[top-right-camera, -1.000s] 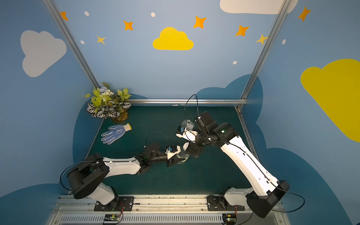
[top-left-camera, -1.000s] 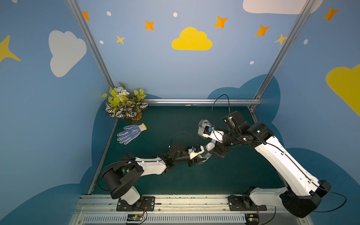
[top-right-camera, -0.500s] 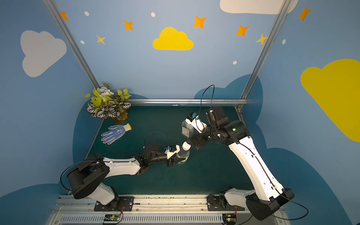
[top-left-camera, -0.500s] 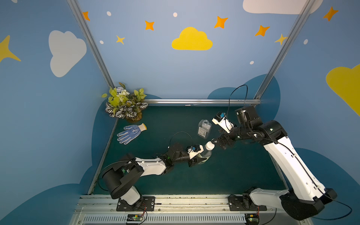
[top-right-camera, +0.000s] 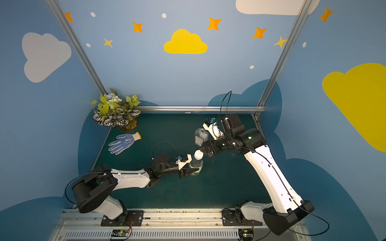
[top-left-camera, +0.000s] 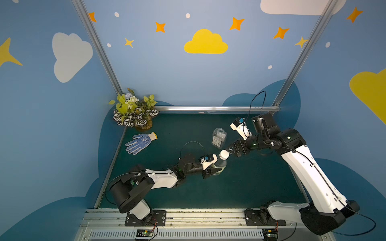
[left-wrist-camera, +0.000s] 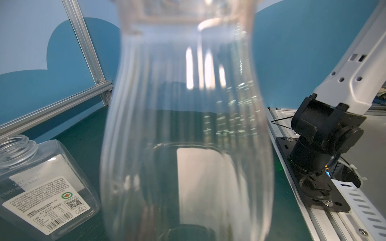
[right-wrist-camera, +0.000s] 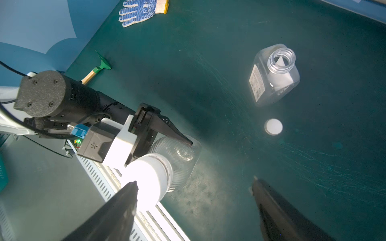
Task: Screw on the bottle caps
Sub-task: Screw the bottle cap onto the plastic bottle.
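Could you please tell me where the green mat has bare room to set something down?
Bare: the back middle of the dark green mat, between the potted leafy plant and the uncapped square clear bottle; the near strip in front of the capped slim clear bottle. Crowded: mid-mat, where the left gripper, right gripper, both bottles and the loose white round cap gather.

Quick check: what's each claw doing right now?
Left claw: closed, holding the slim bottle.
Right claw: open, holding nothing.
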{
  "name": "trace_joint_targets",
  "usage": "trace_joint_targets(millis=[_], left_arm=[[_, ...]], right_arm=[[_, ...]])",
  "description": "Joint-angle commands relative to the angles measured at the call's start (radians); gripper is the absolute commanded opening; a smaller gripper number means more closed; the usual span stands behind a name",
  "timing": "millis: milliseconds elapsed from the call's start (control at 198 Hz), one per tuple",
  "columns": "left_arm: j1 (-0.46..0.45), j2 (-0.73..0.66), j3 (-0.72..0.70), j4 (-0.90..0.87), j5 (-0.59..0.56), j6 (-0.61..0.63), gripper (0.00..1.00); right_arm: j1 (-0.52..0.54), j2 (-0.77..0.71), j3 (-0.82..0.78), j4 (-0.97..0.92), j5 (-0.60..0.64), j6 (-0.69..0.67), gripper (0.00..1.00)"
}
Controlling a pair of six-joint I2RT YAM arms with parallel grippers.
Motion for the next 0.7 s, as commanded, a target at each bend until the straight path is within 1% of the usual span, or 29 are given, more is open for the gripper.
trace_joint_targets(millis=[0, 263, 697], left_arm=[[-0.003, -0.021, 0.008, 0.029, 0.011, -0.005, 0.28], [-0.003, -0.024, 0.005, 0.031, 0.011, 0.005, 0.28], [-0.005, -0.02, -0.001, 0.037, 0.006, 0.018, 0.28]], right_arm=[[-0.004, -0.02, -0.019, 0.019, -0.019, 0.009, 0.9], [-0.01, 0.001, -0.036, 0.019, 0.007, 0.023, 0.89], [-0.012, 0.023, -0.047, 0.019, -0.011, 0.036, 0.88]])
